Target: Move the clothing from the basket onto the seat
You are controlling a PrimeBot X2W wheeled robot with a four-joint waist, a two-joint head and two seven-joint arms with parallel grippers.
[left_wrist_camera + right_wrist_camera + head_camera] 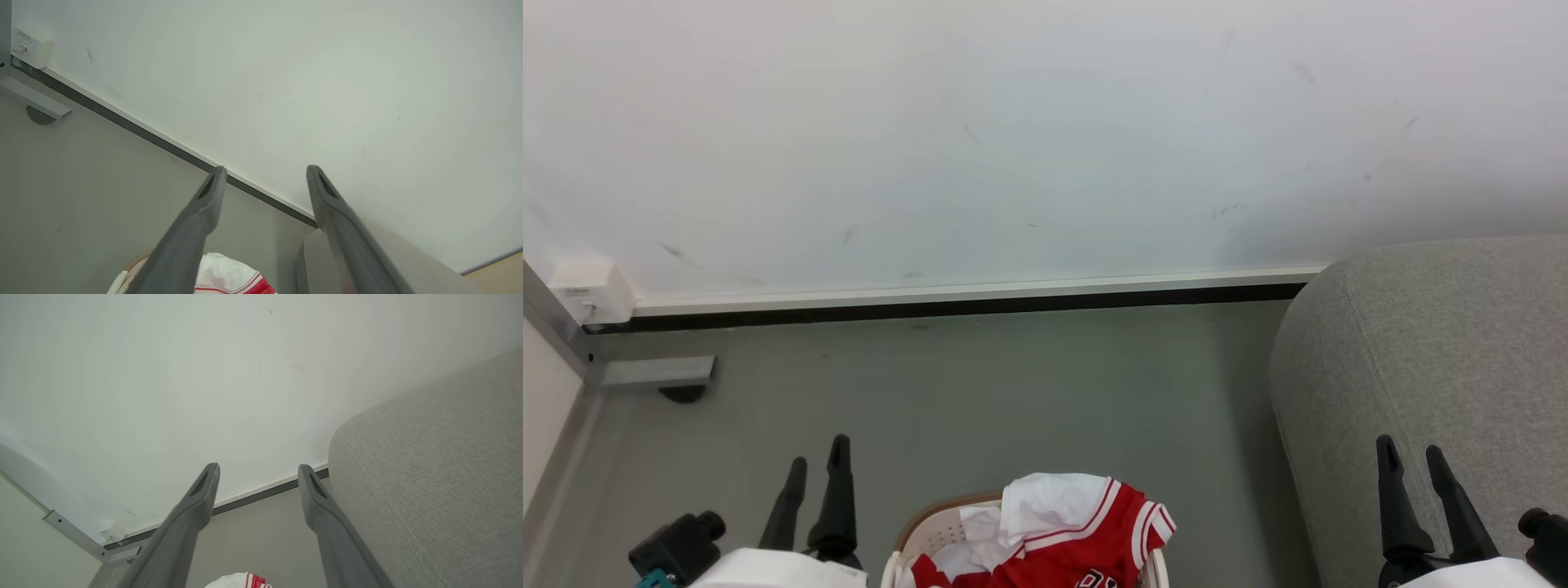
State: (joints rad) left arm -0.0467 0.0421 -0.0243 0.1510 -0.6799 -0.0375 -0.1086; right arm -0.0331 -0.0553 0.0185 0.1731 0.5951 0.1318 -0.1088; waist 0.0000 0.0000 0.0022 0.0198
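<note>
Red and white clothing (pixel 1066 531) is heaped in the cream basket (pixel 931 535) at the bottom middle of the head view, spilling over its right rim. The light-grey seat (pixel 1429 367) stands to the right of the basket. My left gripper (pixel 818 456) is open at the lower left, left of the basket, holding nothing. Over the seat's near part, my right gripper (pixel 1410 452) is open and empty. In the left wrist view the open gripper (pixel 264 172) points at the wall, with clothing (pixel 229 275) and the seat (pixel 314 261) low in the frame. The right wrist view shows the open gripper (pixel 257 470), the seat (pixel 441 465) and a bit of clothing (pixel 239 581).
A white wall (pixel 1013 139) with a dark baseboard (pixel 947 306) runs across the back. A small white box (pixel 592 290) and a grey metal bracket (pixel 658 371) sit at the far left corner. Grey floor (pixel 980 400) lies between wall and basket.
</note>
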